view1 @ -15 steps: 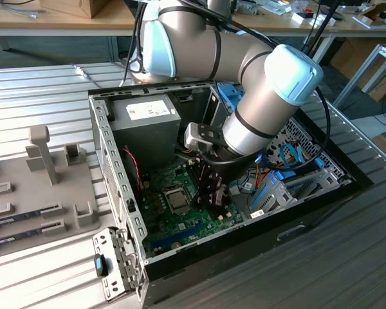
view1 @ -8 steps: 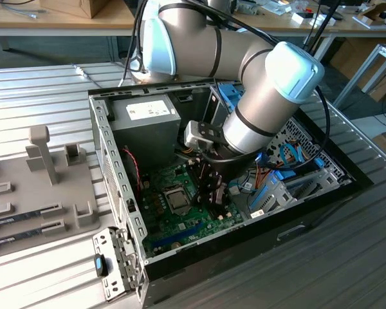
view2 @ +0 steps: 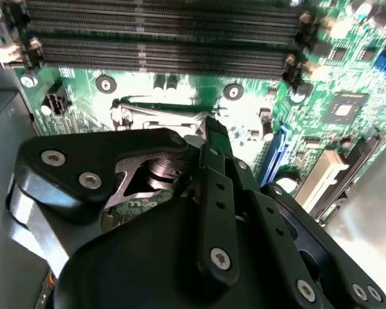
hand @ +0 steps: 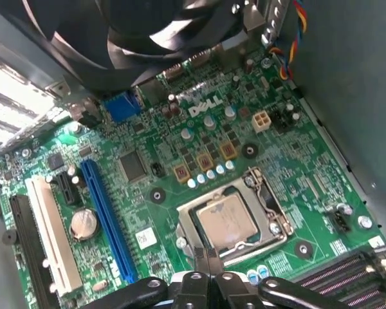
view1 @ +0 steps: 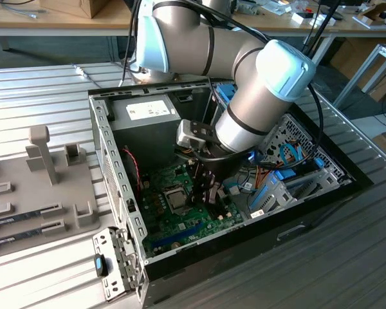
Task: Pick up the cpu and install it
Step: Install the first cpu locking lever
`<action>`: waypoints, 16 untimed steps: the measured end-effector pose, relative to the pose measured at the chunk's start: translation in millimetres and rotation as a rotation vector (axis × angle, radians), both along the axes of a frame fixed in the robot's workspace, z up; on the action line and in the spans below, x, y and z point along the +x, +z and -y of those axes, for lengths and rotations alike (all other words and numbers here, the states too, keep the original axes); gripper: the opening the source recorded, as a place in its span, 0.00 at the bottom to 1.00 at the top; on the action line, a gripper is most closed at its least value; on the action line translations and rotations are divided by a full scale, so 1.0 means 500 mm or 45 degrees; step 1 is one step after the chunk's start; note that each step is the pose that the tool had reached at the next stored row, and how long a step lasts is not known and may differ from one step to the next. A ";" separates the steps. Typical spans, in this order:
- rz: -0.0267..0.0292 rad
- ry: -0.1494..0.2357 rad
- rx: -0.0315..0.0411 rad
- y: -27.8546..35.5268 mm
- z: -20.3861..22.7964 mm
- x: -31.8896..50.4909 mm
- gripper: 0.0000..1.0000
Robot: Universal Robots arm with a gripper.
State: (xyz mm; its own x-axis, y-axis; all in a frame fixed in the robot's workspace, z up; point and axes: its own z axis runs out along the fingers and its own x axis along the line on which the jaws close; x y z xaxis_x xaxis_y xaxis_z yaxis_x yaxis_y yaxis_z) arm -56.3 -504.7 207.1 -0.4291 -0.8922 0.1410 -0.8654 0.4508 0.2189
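From where the exterior view looks, the arm [view1: 244,84] covers much of the computer case [view1: 116,193], and the gripper [view1: 209,190] below it is a dark shape whose fingers run together against the green board [view1: 180,225]; whether they are open or shut cannot be told. The chip [view1: 177,199] in its socket is small there but shows as a grey metal square with its frame around it. In the second wrist view the gripper's black body [view2: 180,244] hides most of the socket frame [view2: 161,119]. In the first wrist view the picture's edge cuts off the gripper [hand: 209,283], and a blurred fan [hand: 154,32] covers the board's far part.
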 end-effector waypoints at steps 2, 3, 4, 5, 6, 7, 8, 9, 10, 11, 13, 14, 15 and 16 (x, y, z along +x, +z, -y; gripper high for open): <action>0.0003 0.000 0.0006 0.000 0.0000 -0.002 0.11; 0.0004 0.000 0.0008 0.000 0.0003 -0.002 0.11; 0.0006 0.000 0.0021 0.000 0.0011 -0.002 0.11; 0.0006 0.000 0.0029 0.000 0.0020 -0.002 0.11; 0.0005 0.000 0.0044 0.000 0.0039 -0.002 0.11; 0.0001 0.000 0.0063 0.000 0.0064 -0.001 0.11; -0.0003 0.000 0.0083 0.000 0.0081 0.001 0.11; -0.0013 0.000 0.0110 0.000 0.0100 0.003 0.11; -0.0030 0.000 0.0135 0.000 0.0119 0.006 0.11; -0.0048 0.000 0.0167 0.000 0.0136 0.009 0.11; -0.0099 0.000 0.0259 0.000 0.0170 0.017 0.11; -0.0114 0.000 0.0275 0.000 0.0177 0.019 0.11; -0.0134 0.000 0.0301 0.000 0.0181 0.022 0.11; -0.0139 0.000 0.0319 0.000 0.0181 0.022 0.11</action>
